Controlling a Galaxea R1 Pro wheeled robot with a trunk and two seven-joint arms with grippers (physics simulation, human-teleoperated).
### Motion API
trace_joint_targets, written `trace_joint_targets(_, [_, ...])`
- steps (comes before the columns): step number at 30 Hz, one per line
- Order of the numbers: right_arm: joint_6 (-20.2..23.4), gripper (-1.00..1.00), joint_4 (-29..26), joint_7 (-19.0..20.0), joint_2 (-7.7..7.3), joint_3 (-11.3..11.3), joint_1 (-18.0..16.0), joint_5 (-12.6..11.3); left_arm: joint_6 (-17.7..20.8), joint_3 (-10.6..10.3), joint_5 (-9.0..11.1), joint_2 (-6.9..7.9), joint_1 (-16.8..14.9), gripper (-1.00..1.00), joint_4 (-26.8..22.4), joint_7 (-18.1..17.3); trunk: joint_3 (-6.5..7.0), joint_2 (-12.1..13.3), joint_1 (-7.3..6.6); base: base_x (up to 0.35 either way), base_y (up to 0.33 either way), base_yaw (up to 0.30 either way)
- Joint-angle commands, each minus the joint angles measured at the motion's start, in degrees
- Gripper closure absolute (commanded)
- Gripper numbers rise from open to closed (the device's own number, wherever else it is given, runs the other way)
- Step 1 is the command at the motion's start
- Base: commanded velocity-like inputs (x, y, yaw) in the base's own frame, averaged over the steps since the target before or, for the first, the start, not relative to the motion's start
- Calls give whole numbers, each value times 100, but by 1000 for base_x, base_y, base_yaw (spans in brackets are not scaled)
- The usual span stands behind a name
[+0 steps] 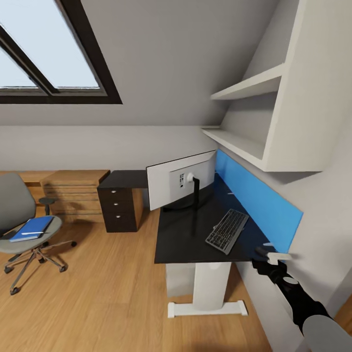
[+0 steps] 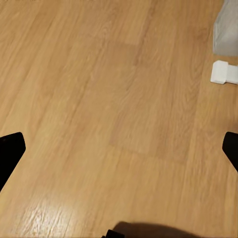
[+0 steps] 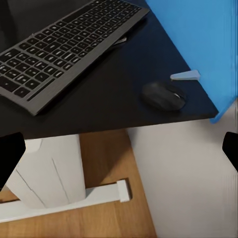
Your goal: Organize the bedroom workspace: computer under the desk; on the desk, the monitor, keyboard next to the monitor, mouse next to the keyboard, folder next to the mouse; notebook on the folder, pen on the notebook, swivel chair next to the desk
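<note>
Folder (image 1: 33, 228): blue, flat on the seat of the chair (image 1: 19, 215), well apart from the tabletop.
Pen (image 1: 32, 233): thin white stick lying on the folder.
Chair: grey, on a chrome star base, on the wooden floor (image 1: 107, 293) at the head view's left.
Tabletop (image 1: 181, 239): glossy black, on a white leg (image 1: 208, 288), with a blue back panel (image 1: 259, 200).
Monitor (image 1: 181, 180): upright on the tabletop, its pale back facing the camera.
Keyboard (image 3: 64, 44): flat on the tabletop between monitor and near edge.
Mouse (image 3: 163, 95): dark, on the tabletop's corner near the keyboard, beside the panel.
Right pincer (image 1: 266, 261): hangs just off the tabletop's corner, near the mouse; fingers spread apart, holding nothing.
Left pincer (image 2: 119, 153): fingers (image 2: 10, 151) wide apart above bare floor.
Drawer units: a black one (image 1: 120, 205) and a wooden one (image 1: 73, 193) against the wall.
</note>
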Motion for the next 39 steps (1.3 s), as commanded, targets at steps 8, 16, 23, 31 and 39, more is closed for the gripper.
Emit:
trace_joint_targets(8, [23,-100,36,26,-70,-168,-5,-1,-38,-50,41,2,-5,-100,-1,44,-11,-9,2,105,-83,0])
trace_joint_targets(16, [30,-100,184,229,-76,-201,-5,-8,-60,-50,40,2,-5,-100,-6,44,-11,-9,2,93,-69,0])
trace_joint_targets(23, [214,-100,208,376,-92,-214,-5,-14,-310,-50,40,2,-5,-100,-7,44,-11,-9,2,169,-7,0])
trace_joint_targets(31, [264,-100,209,388,-94,-223,-5,-71,-345,-50,41,2,-5,-100,-7,44,-11,-9,2,137,0,0])
trace_joint_targets(39, [269,-100,209,384,-94,-225,-5,-98,-349,-50,40,5,-5,-100,-7,44,-11,-9,2,239,0,0])
